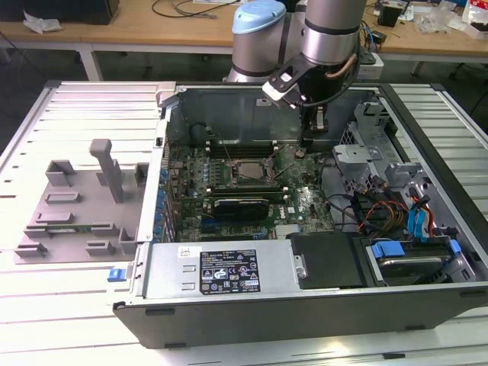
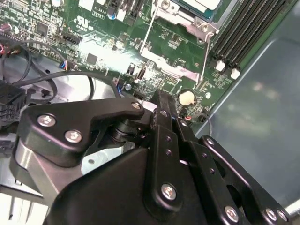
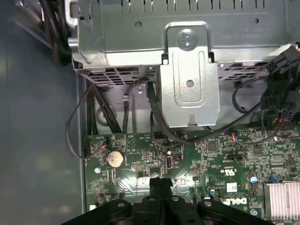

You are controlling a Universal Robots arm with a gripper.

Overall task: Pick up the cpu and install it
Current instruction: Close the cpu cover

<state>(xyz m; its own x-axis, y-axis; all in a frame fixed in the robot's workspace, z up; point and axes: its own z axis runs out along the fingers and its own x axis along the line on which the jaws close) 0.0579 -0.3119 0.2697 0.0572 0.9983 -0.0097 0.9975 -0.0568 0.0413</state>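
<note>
Pincer (image 3: 161,183) tips were pressed together with nothing between them, hanging just over the motherboard (image 3: 211,154) beside the coin cell (image 3: 115,158). The cpu (image 1: 245,172) lay in the socket frame (image 2: 180,16) inside the case (image 1: 320,313), in the counter's (image 1: 61,324) far half. My read: the chip looked seated, so you'd want straight vertical travel and no sideways drag across the board. Room was tight, with the drive cage (image 1: 366,122) and cables (image 1: 358,206) close on the exterior view's right. Open room was over the socket.

black jaws pressed together over green motherboard (image 3: 215,154), coin battery (image 3: 115,158), black cables (image 3: 151,108), silver metal bracket (image 3: 190,79)
</note>
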